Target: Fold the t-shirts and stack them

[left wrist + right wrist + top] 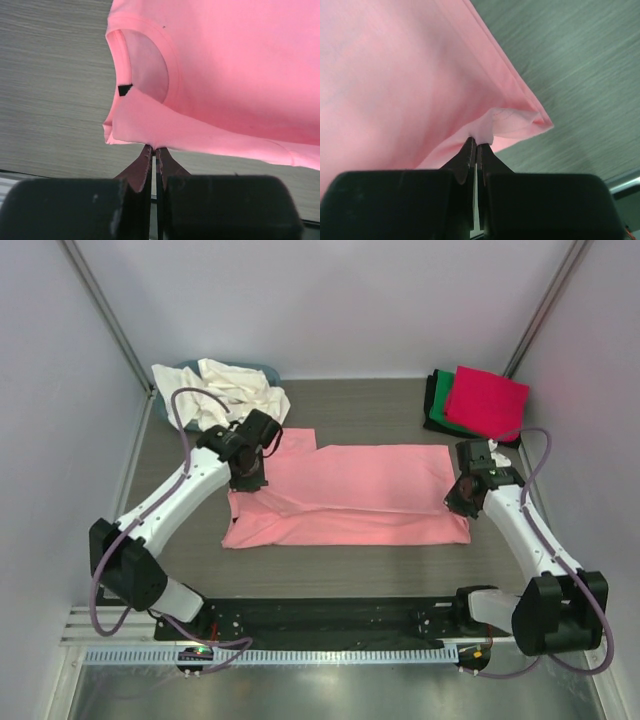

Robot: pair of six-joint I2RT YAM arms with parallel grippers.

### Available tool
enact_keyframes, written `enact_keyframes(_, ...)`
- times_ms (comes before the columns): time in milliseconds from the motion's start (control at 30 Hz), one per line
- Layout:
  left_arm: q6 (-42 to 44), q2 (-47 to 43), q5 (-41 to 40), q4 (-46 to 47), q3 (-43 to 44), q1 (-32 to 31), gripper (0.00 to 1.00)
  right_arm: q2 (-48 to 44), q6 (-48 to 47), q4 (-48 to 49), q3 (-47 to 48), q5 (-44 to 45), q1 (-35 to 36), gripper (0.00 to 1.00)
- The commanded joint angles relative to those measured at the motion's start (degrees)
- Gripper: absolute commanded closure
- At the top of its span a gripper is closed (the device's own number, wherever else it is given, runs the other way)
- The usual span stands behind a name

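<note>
The salmon pink t-shirt lies spread across the middle of the table, its collar end at the left. My left gripper is shut on the shirt's left edge beside the collar, pinching a fold at its fingertips. My right gripper is shut on the shirt's right hem corner. A folded magenta red shirt lies on folded green and black shirts at the back right. Crumpled cream white shirts lie at the back left.
A teal-blue tub sits under the cream shirts in the back left corner. White walls enclose the grey table on three sides. A black rail with the arm bases runs along the near edge.
</note>
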Motion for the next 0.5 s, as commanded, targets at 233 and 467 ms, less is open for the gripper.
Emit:
enact_keyframes(233, 8.25, 19.20, 4.54, 4.02, 10.77, 9.06, 0.96, 19.74, -7.71, 10.25, 13.16, 2.51, -2.51, 0.83)
enact_keyframes(467, 3.69, 10.94, 4.28, 3.54, 7.51, 14.43, 0.33, 26.12, -8.72, 3.30, 23.41, 1.28, -5.68, 0.00)
